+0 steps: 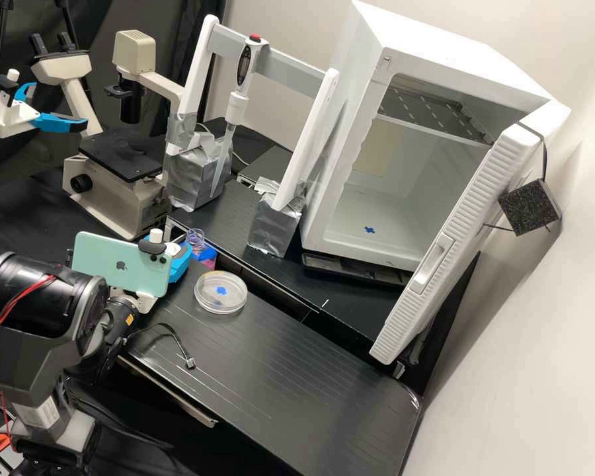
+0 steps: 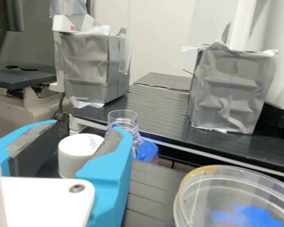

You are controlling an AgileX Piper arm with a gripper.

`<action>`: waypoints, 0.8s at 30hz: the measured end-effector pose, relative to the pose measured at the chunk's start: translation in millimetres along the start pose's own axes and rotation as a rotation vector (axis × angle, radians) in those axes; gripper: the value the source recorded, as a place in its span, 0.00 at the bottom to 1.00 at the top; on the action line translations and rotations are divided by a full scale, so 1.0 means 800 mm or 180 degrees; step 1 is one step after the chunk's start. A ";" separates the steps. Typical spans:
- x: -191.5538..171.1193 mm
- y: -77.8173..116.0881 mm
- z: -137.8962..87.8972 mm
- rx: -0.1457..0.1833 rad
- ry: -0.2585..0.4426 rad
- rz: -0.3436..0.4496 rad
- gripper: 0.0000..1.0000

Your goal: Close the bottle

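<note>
The clear bottle (image 1: 196, 237) has its mouth uncovered, and a blue and pink piece (image 1: 206, 256) is close against its lower part; I cannot tell whether there is any liquid in the bottle. Near the bottle, apart from its mouth, the gripper (image 1: 180, 262) has its two blue fingers (image 2: 110, 142) pinching a white cap (image 2: 75, 150) between their dark pads. The cap is upright, with handwriting on its top.

In the high view, a round clear dish (image 1: 205, 305) lies below and to the right of the bottle, flat on the bench (image 1: 277, 370). A blue patch (image 1: 221, 290) shows through the dish, and part of its rim is yellowish.

Farther right of the bottle, a big white cabinet (image 1: 316, 218) has its door (image 1: 436, 244) open. Inside are a slotted metal shelf (image 1: 430, 109) high up and another blue patch (image 1: 369, 229) on the floor.

Two silver-wrapped boxes (image 1: 190, 173) (image 1: 274, 228) are above and to the right of the bottle, with white uprights rising from them.
</note>
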 end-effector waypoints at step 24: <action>-0.005 0.011 -0.007 0.0018 0.0094 0.0132 0.00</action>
